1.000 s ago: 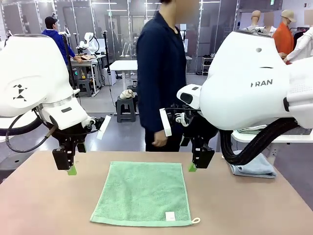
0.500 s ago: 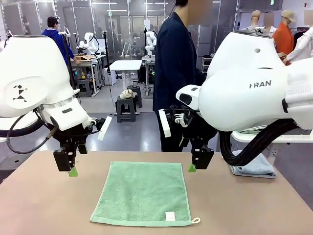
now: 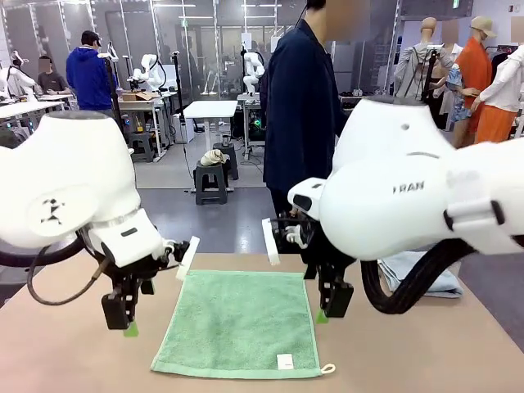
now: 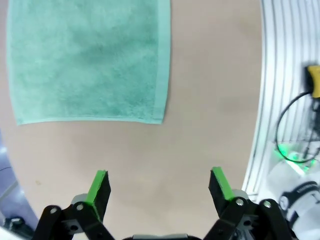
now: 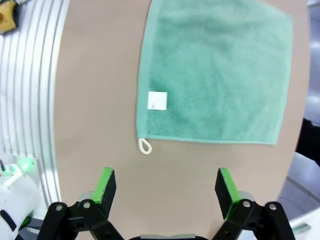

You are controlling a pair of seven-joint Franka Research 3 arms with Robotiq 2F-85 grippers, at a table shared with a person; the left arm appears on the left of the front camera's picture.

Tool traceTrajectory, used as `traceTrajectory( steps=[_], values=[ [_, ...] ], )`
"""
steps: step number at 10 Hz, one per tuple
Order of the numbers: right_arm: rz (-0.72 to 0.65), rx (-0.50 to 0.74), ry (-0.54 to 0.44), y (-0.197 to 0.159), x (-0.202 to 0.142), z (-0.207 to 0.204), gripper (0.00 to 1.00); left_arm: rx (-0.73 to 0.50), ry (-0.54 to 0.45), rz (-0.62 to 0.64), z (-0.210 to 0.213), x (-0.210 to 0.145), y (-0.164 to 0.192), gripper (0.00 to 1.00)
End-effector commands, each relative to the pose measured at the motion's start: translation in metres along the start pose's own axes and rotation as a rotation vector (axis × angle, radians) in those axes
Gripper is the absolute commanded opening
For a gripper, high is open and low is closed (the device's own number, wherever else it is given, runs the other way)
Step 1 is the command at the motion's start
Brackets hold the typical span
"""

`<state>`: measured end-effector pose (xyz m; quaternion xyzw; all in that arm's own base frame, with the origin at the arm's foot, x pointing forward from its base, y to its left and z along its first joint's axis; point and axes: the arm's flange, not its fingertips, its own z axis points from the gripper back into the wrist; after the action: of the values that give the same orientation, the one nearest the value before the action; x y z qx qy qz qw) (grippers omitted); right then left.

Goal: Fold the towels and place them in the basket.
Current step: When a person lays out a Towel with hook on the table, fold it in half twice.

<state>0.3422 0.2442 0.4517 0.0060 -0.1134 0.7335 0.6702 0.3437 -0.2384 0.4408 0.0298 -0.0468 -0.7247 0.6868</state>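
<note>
While the green terry towel lies flat between left gripper and right gripper, both released and empty, the right is nearer its edge.

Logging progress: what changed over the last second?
The left gripper and the right gripper came down and nearer the camera, one on either side of the green towel. The person stepped toward picture right. Nothing was grasped: both stayed open and empty, and the towel stayed flat.
</note>
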Motion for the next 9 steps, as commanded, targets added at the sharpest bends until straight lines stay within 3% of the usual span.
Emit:
traceTrajectory(
  steps=[1, 9],
  values=[
    [-0.078, 0.012, 0.061, 0.0, -0.001, -0.028, 1.0, 0.007, -0.018, 0.014, -0.02, 0.007, -0.004, 1.0],
    [-0.148, 0.032, 0.144, 0.003, -0.003, -0.123, 1.0, -0.037, 0.021, 0.013, -0.098, 0.029, -0.011, 1.0]
  ],
)
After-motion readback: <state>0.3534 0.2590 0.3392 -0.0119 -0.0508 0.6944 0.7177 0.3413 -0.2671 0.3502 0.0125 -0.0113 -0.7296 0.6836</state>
